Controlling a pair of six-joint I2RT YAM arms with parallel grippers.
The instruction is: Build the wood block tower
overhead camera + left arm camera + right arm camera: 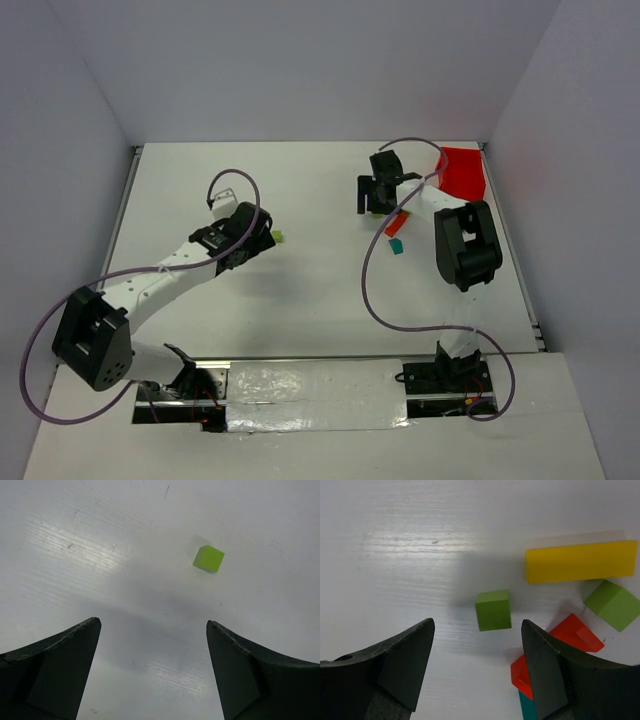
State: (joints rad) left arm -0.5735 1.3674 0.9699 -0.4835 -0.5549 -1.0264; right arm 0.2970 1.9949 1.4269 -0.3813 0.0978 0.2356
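Top view: the left gripper (255, 238) sits left of the middle, with a lone cube (278, 237) just beside it. The right gripper (385, 188) is in the upper right, near a red bin (463, 172).
Blocks, where: on the table (300, 300), right by the right gripper. From above, only the red piece (397, 224) and the teal piece (396, 245) are clear.
Right wrist view: it shows more. A yellow bar (581, 561) is at the upper right, a green cube (493, 610) in the middle, and a second green cube (612, 605) at the right edge.
Left wrist view: just the lone cube (208, 559), upper right of the middle.
Tower look: no stack. The blocks lie flat and loose.
Left gripper (152, 625): fingers wide apart, holding nothing.
Right gripper (477, 625): fingers apart. The green cube lies just ahead, not touched.
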